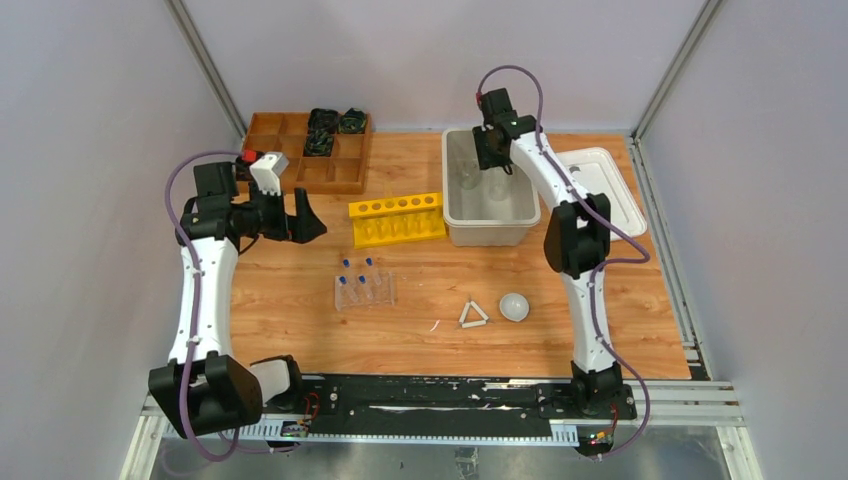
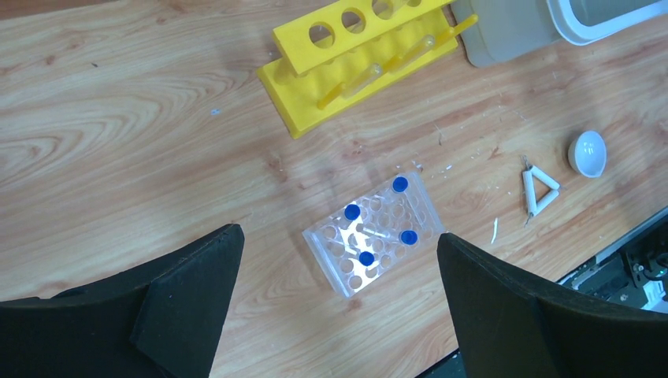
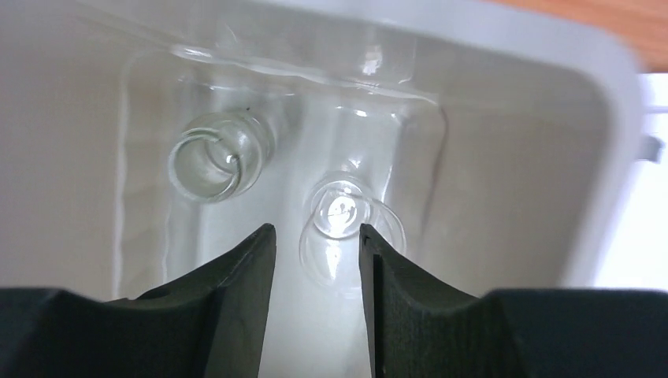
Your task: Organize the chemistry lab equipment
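Two clear glass beakers (image 3: 211, 153) (image 3: 343, 216) stand upright inside the grey bin (image 3: 512, 157). My right gripper (image 3: 317, 228) hangs in the bin (image 1: 447, 190) just over the right-hand beaker. Its jaws are parted and the beaker's left wall lies in the gap, with daylight on both sides. The clear tube rack (image 2: 370, 236) holds several blue-capped tubes (image 2: 401, 184) at mid-table. My left gripper (image 2: 337, 233) hovers wide open high above it and holds nothing. The white triangle frame (image 1: 474, 315) and the white round dish (image 1: 514, 306) lie on the wood near the front.
A yellow six-hole rack (image 1: 397, 218) sits left of the bin. The wooden compartment tray (image 1: 300, 150) with black items is at the back left. A white lid (image 1: 610, 185) lies right of the bin. Small white fragments (image 2: 495, 230) lie near the triangle.
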